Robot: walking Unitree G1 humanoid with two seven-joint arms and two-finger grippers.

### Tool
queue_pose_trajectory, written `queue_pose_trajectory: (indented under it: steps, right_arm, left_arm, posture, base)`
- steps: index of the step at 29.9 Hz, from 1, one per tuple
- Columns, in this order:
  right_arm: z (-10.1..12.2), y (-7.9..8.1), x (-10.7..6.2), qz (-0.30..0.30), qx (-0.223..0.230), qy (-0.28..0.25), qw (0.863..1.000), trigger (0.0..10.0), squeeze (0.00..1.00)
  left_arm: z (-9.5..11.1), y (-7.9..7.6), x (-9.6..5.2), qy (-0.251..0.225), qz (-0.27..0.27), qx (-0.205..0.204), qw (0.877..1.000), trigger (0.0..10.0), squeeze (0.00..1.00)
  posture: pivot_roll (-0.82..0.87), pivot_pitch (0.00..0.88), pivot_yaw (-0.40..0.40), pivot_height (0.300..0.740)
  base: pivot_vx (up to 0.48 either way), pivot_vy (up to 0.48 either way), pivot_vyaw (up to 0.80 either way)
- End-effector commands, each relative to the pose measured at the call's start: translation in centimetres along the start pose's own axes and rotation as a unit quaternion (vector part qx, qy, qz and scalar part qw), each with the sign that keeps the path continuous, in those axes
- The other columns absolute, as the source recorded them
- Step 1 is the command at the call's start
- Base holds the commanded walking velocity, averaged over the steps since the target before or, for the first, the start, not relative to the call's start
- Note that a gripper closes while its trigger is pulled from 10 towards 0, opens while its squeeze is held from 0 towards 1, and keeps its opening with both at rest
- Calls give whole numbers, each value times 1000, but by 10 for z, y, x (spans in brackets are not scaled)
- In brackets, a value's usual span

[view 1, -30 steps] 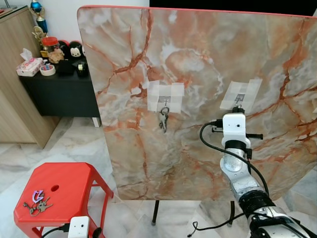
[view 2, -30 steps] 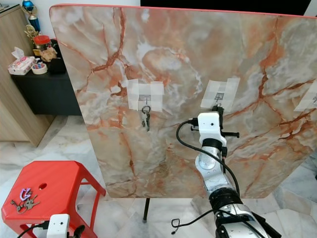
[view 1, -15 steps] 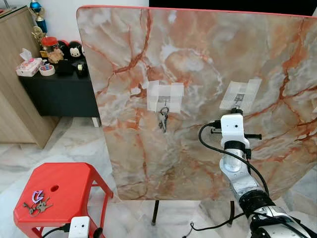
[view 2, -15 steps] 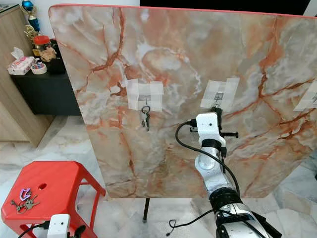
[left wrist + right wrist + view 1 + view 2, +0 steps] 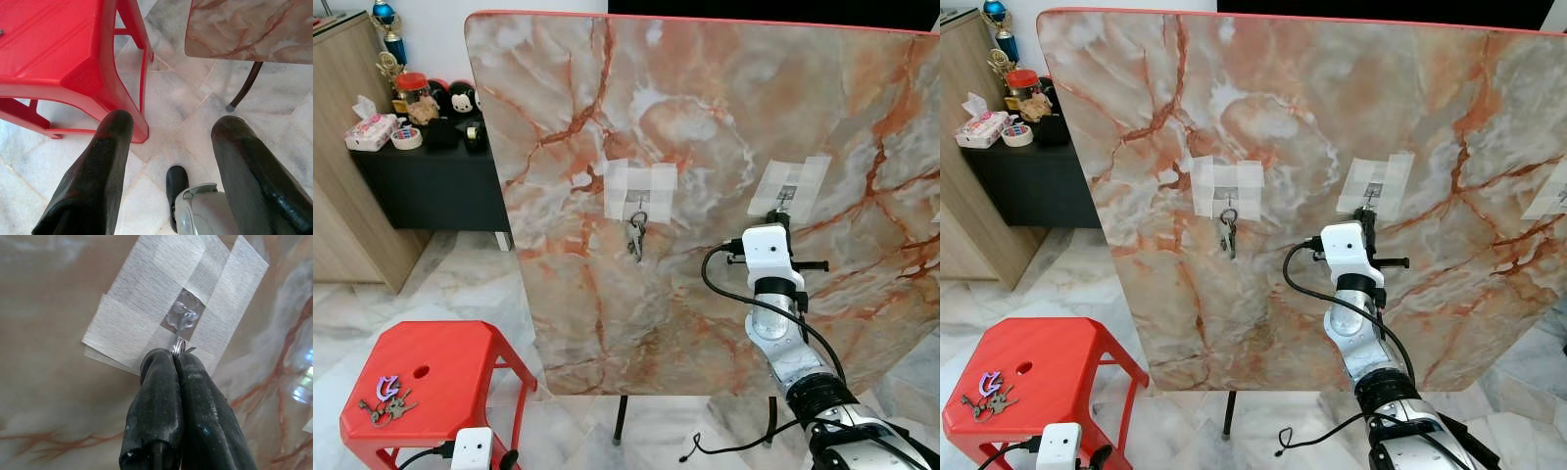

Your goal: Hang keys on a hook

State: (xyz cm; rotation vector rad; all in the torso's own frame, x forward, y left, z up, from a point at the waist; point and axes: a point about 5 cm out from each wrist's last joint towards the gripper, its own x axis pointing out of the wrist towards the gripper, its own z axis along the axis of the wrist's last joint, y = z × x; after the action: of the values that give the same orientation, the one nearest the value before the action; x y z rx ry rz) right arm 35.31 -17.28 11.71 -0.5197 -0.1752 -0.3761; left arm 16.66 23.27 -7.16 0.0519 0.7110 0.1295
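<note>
Black fingers of the right gripper (image 5: 176,360) are pressing together on a key ring (image 5: 179,347), whose loop is peeking out at the tips and touching the hook (image 5: 183,322) taped to the marble board (image 5: 705,117); the keys themselves are lying hidden behind the fingers. A second bunch (image 5: 635,236) is hanging on the neighbouring hook. The left gripper (image 5: 168,147), fingers spread, is hanging near the red stool (image 5: 460,367), where more keys (image 5: 385,403) are lying.
</note>
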Motion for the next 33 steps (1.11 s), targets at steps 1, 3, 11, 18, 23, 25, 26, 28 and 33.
queue_pose_trajectory:
  steps: [1, 3, 11, 18, 23, 25, 26, 28, 33]
  right_arm:
    - [3, -4, 3, -9, -4, -6, 1000, 10000, 0]
    - [3, -4, 3, -9, -4, -6, 1000, 10000, 0]
    - [0, 2, -3, 5, 4, 1, 1000, 10000, 0]
    - [3, 11, -6, 34, 28, -3, 999, 10000, 0]
    - [2, 8, -5, 23, 28, 3, 999, 10000, 0]
    - [0, 5, -4, 12, 23, 10, 1000, 10000, 0]
    - [-2, 4, -4, 7, 21, 12, 1000, 10000, 0]
    - [-4, 1, -5, -5, 18, 15, 1000, 10000, 0]
    - [-7, -3, -6, -22, 14, 20, 999, 10000, 0]
  left_arm:
    - [-4, -1, -1, 7, -6, 9, 1000, 10000, 0]
    - [-4, -2, -1, 7, -6, 9, 1000, 10000, 0]
    - [-3, -2, -1, 5, -7, 10, 1000, 10000, 0]
    - [-3, -3, -1, 4, -8, 11, 1000, 10000, 0]
    - [-3, -3, -1, 4, -7, 11, 1000, 10000, 0]
    - [-3, -3, -1, 5, -7, 12, 1000, 10000, 0]
    - [-4, -3, -1, 6, -7, 12, 1000, 10000, 0]
    - [-4, -2, -1, 7, -6, 12, 1000, 10000, 0]
    - [-4, -2, -1, 8, -6, 11, 1000, 10000, 0]
  posture:
    - [58, 0, -70, 740]
    - [57, 0, -69, 740]
    - [57, 0, -69, 740]
    - [57, 0, -66, 740]
    - [59, 0, -68, 740]
    - [59, 0, -68, 740]
    - [59, 0, -68, 740]
    - [59, 0, -68, 740]
    - [60, 0, -70, 740]
  base:
    - [0, 0, 0]
    - [0, 0, 0]
    - [0, 0, 0]
    - [0, 0, 0]
    - [0, 0, 0]
    - [0, 0, 0]
    - [0, 0, 0]
    - [0, 0, 0]
    - [0, 0, 0]
